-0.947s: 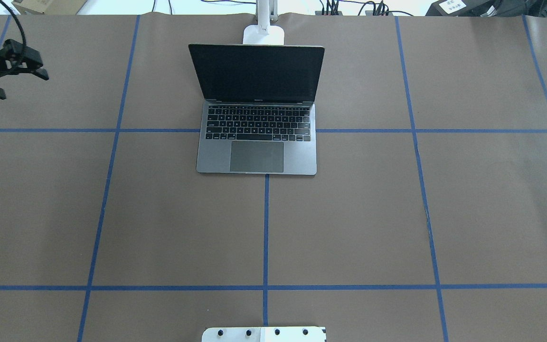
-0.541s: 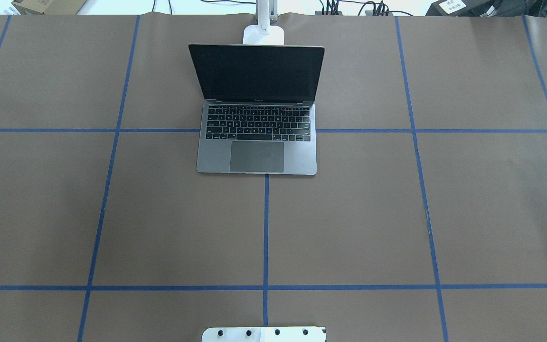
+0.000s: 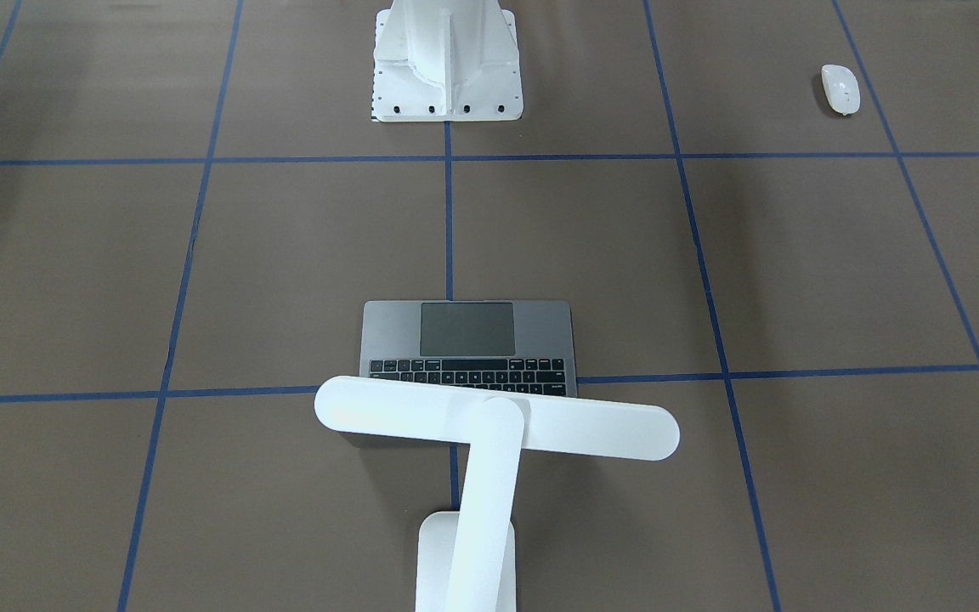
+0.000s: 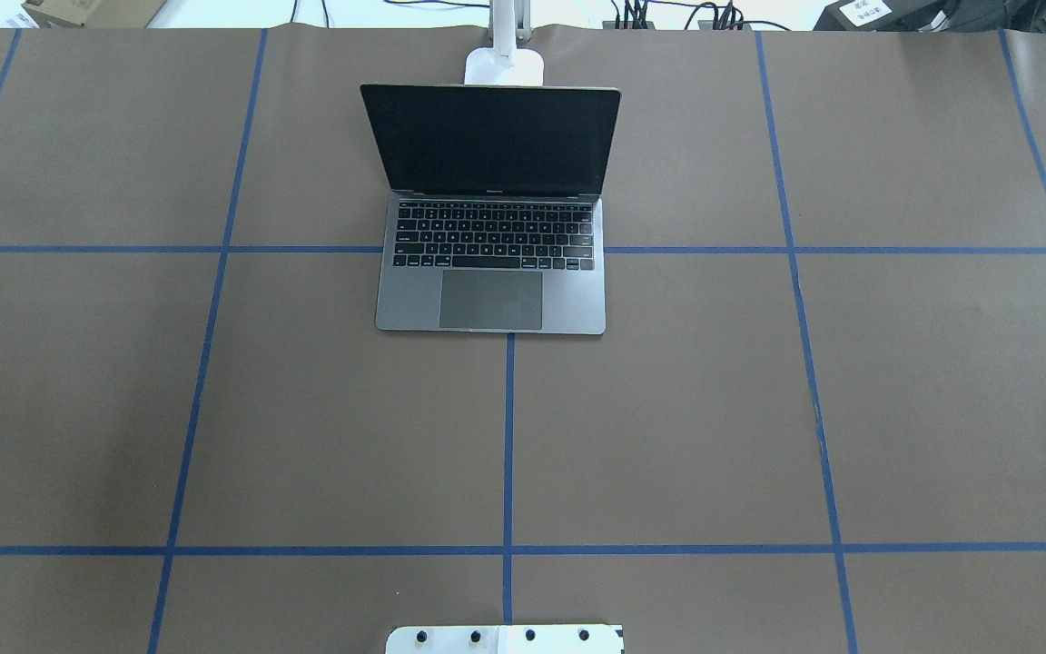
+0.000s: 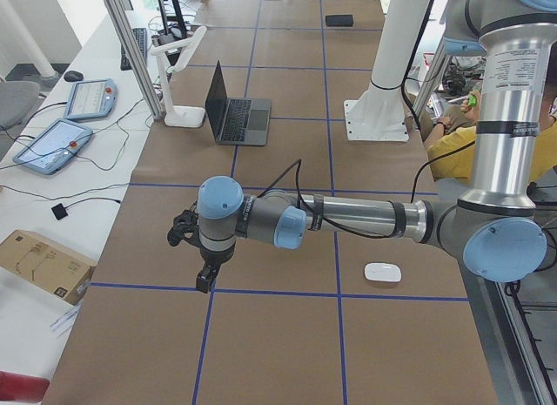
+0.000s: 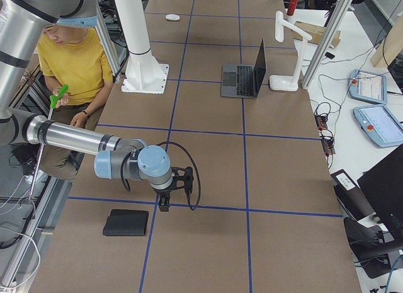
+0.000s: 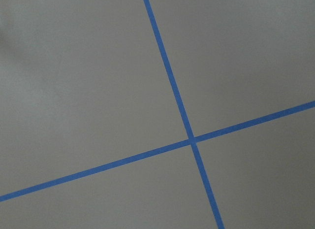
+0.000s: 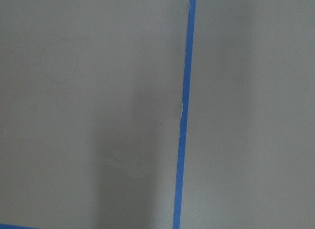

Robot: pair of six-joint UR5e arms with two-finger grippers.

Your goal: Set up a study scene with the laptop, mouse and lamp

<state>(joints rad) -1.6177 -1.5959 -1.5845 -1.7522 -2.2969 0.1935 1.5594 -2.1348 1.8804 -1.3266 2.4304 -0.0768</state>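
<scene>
My left end effector (image 5: 204, 281) and right end effector (image 6: 164, 205) are open; both hang over the desk (image 4: 668, 436). In the overhead view, the laptop (image 4: 491, 272) sits open at top middle, with the lamp (image 4: 505, 68) behind it. The mouse (image 3: 840, 87) is at the front view's upper right.

"Where's the left arm (image 5: 348, 218)?"
"It reaches out level, high over the tabletop (image 5: 278, 353). It bends at the end, so the left tool (image 5: 205, 281) points straight down, well above the surface."
"And the right arm (image 6: 75, 138)?"
"Same pose: level reach, right tool (image 6: 164, 205) pointing down."
"Fingers apart or together?"
"Apart on both tools."
</scene>
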